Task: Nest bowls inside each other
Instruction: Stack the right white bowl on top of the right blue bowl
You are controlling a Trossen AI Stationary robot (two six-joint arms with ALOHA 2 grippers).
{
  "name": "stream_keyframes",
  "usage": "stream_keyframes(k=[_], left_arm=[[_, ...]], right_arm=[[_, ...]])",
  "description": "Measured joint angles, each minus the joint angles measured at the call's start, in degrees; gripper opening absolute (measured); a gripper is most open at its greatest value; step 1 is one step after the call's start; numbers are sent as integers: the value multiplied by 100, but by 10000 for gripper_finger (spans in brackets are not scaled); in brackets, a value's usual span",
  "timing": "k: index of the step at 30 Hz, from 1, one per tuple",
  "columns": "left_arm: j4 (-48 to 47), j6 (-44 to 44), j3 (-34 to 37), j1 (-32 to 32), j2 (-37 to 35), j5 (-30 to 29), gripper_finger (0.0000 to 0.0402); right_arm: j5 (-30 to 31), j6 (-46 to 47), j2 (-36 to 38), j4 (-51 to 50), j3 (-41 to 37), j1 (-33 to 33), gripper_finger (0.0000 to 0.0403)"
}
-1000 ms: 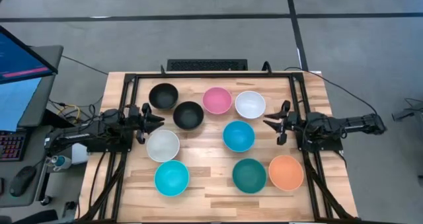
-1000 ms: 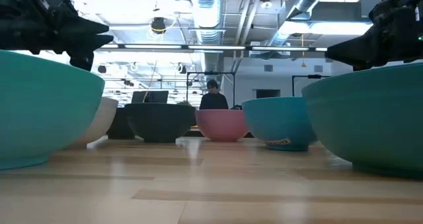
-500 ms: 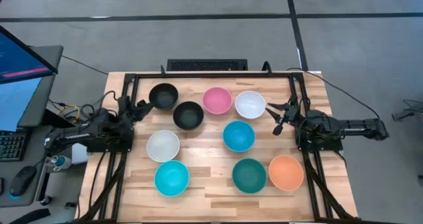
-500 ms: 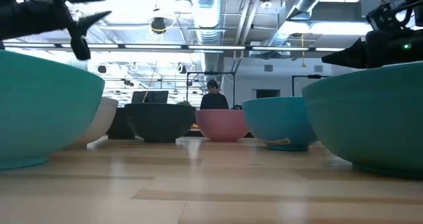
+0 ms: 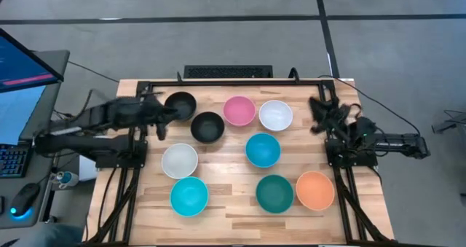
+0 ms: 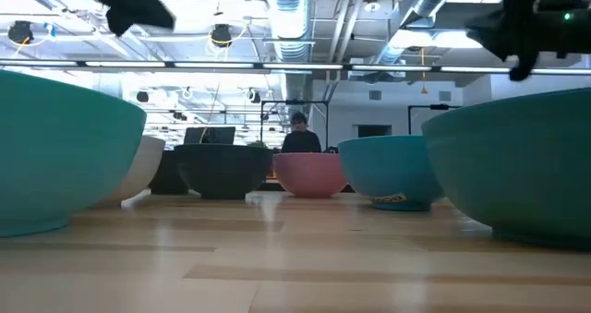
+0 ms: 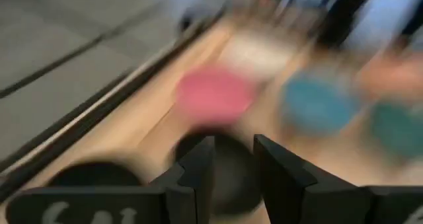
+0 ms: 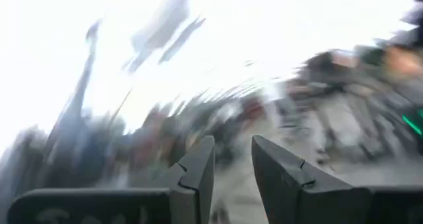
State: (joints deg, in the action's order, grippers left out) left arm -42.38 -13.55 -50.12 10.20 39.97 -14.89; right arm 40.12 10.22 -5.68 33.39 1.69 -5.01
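In the high view nine bowls rest on their bases on the wooden table: black (image 5: pixel 180 105), black (image 5: pixel 207 126), pink (image 5: pixel 239 110), white (image 5: pixel 275 115), cyan (image 5: pixel 263 149), white (image 5: pixel 179 160), cyan (image 5: pixel 189 196), teal-green (image 5: pixel 274 193), orange (image 5: pixel 315 189). My left gripper (image 5: pixel 164 116) hovers open beside the far black bowl, raised above the table. Its wrist view is blurred, and the gripper (image 7: pixel 233 164) looks past a black bowl (image 7: pixel 225 184) toward the pink bowl (image 7: pixel 211 92). My right gripper (image 5: pixel 318 107) is open at the table's right edge, right of the white bowl, tipped upward (image 8: pixel 232 161).
A black metal frame (image 5: pixel 233 82) runs round the table's far and side edges. A monitor (image 5: pixel 25 72) and cables sit left of the table. In the low view a person (image 6: pixel 297 138) sits in the room far behind. Bare wood shows between the bowls.
My left gripper has risen and swung toward the table's far edge, ending by the far black bowl. My right gripper has moved toward the far edge and tipped upward, so that its wrist view faces the room. No bowl has moved.
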Motion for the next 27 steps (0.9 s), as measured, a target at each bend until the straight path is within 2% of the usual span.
stream_keyframes(k=[2, 3, 5, 6, 8, 10, 13, 15, 19, 27], left_arm=[[-1276, 248, -581, 106, 677, -429, 96], [-1833, 376, -820, 170, 1011, -624, 96], [-2501, 618, -1168, 288, 1613, -960, 96], [-2626, 783, -1285, 344, 1843, -999, 96], [-2540, 1317, -1405, 471, 2218, -635, 96], [-2228, 1786, -1407, 654, 2548, 61, 96], [-1997, 2034, -1407, 1002, 3046, 723, 96], [-2001, 2216, -1407, 1249, 3313, 1159, 96], [-1954, 2760, -1404, 1558, 3527, 1970, 86], [-2019, 3957, -1403, 2339, 3306, 1940, 33]], right_arm=[[1141, 1151, -3, -68, 38, -42, 120], [1599, 1416, -3, -176, 36, -49, 119], [2231, 1465, -14, -341, 36, -79, 117], [2309, 1399, -30, -491, 40, -83, 117], [2287, 1410, -28, -585, 29, -63, 118], [2282, 1555, -23, -533, 44, -14, 118], [2202, 1645, -25, -490, 42, 128, 118], [2014, 2029, -25, -372, 42, 244, 118], [1857, 2427, -25, -277, 42, 381, 118], [1773, 2471, -25, -296, 42, 524, 122]])
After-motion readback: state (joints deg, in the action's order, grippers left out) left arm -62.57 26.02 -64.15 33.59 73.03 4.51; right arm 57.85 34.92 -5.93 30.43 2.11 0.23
